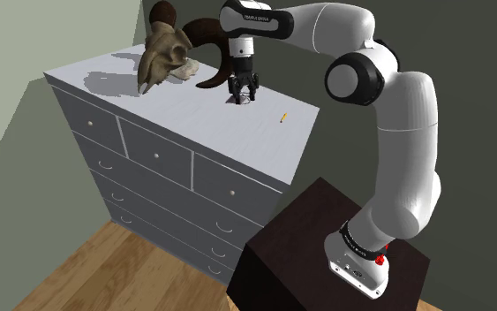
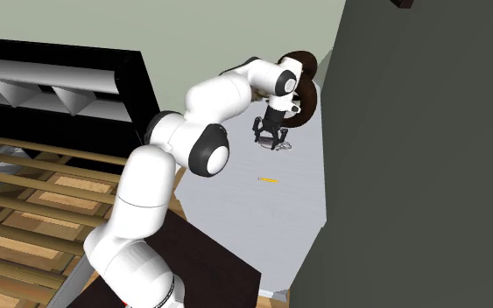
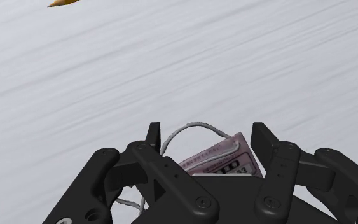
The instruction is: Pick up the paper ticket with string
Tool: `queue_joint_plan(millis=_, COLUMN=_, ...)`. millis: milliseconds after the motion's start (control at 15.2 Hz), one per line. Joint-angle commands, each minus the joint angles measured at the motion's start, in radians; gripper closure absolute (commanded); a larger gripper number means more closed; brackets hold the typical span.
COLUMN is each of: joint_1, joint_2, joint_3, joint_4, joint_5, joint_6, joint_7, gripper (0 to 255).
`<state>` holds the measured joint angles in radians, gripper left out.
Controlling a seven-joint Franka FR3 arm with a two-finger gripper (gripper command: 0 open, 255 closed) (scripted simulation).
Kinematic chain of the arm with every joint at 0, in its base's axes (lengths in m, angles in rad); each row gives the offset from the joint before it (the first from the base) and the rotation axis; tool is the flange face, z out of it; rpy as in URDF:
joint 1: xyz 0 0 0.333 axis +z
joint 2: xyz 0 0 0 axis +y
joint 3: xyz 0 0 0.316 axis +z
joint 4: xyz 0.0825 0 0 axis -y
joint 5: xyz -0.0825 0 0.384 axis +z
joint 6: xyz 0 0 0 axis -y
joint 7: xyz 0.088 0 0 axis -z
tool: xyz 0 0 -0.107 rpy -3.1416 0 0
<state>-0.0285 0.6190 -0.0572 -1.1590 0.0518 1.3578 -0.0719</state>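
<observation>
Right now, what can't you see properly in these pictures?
Ticket: lower part behind the gripper, wrist view; print too small to read.
Yellow thing: cut by the wrist view's edge; too small elsewhere to name.
Horned skull: mostly behind the arm, second exterior view.

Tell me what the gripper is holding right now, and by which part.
Nothing is held. The gripper stands open over the paper ticket, which lies on the dresser top between the fingers; at least one finger is plainly apart from it.

A bedroom at home: my hand (image 1: 242, 98) is over a white chest of drawers (image 1: 158, 157), with a slatted bed frame (image 2: 34, 181) well off and wooden floor (image 1: 105, 267) below.
</observation>
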Motion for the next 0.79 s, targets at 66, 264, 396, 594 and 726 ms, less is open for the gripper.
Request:
queue_joint_plan(millis=66, joint_1=-0.001, joint_2=0.002, joint_3=0.0, joint_4=0.043, joint_5=0.0, joint_6=-0.041, joint_7=0.002, gripper=255)
queue_joint_plan(millis=264, joint_1=-0.002, joint_2=0.008, joint_3=0.0, joint_4=0.092, joint_5=0.001, joint_6=-0.085, joint_7=0.003, gripper=255)
queue_joint_plan(millis=396, joint_1=-0.003, joint_2=0.014, joint_3=0.0, joint_4=0.13, joint_5=0.001, joint_6=-0.116, joint_7=0.004, gripper=255)
queue_joint_plan(millis=594, joint_1=-0.005, joint_2=0.028, joint_3=0.001, joint_4=0.193, joint_5=0.002, joint_6=-0.166, joint_7=0.005, gripper=255)
queue_joint_plan(millis=726, joint_1=-0.005, joint_2=0.028, joint_3=0.001, joint_4=0.197, joint_5=0.002, joint_6=-0.168, joint_7=0.005, gripper=255)
